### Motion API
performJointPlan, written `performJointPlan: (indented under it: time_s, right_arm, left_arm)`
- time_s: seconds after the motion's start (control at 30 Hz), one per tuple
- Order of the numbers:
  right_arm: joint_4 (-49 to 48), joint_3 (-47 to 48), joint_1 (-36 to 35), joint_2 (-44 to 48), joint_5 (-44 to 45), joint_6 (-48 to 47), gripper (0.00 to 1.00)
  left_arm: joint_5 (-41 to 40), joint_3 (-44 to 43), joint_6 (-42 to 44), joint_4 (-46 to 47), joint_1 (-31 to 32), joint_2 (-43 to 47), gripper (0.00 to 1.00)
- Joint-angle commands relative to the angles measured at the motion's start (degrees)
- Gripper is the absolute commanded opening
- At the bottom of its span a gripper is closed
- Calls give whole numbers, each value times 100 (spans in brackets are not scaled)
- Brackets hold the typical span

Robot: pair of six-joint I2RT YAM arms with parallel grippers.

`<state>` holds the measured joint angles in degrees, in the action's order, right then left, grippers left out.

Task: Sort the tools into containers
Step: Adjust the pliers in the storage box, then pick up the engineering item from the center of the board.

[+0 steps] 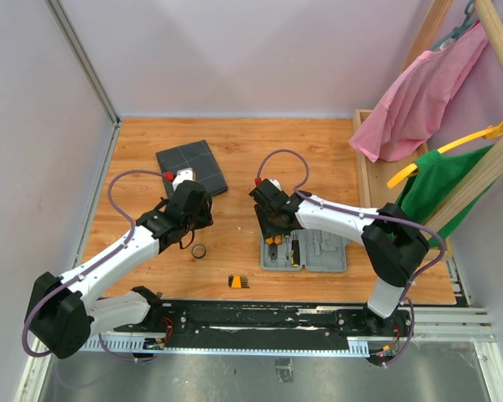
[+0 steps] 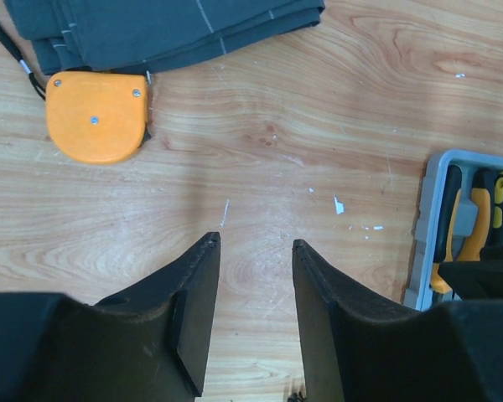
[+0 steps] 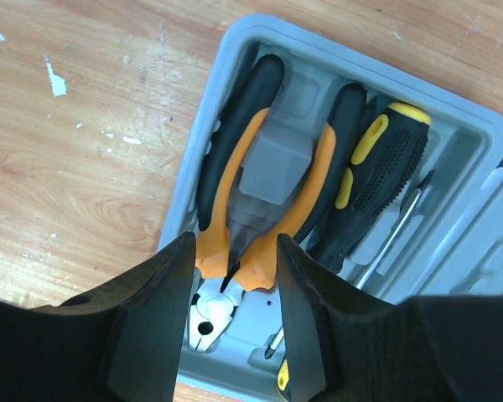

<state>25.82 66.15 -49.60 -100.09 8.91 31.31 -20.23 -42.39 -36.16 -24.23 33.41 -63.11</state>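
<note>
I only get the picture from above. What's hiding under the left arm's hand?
Observer: A round orange piece, lying on the wood right beside the edge of the dark grey fabric pouch. The left gripper is open and empty, short of it.
Operator: Is the other hand holding something?
Observer: The right gripper has a finger on each side of the orange-and-black-handled pliers, which lie in the flat light-grey plastic case. I cannot tell whether it squeezes them.
Operator: What's the yellow bit beside them?
Observer: A black-and-yellow screwdriver, lying in the case next to the pliers.
</note>
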Motion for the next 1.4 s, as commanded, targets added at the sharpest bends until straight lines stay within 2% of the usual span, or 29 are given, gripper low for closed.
performJointPlan:
  time_s: [0.0, 0.2, 0.43, 0.7, 0.87, 1.37]
  right_arm:
    - [126, 273, -26, 351, -144, -494, 45]
    - [-374, -237, -27, 1296, -292, -713, 48]
    - [-540, -1122, -24, 2048, -287, -706, 54]
    - [-769, -1852, -23, 2605, -555, -661, 60]
    - [-944, -2182, -26, 2992, -687, -686, 67]
    - [-953, -2275, -26, 2821, -904, -736, 68]
  left_arm:
    - [-269, 54, -173, -132, -149, 65, 45]
    - [-389, 98, -235, -187, -373, 69, 51]
    - [-855, 131, -182, -84, -719, 3, 69]
    - [-867, 176, 211, 555, -1157, -534, 86]
    - [-562, 216, 513, 988, -1509, -1017, 88]
    - [-360, 52, 897, 1680, -1886, -2344, 85]
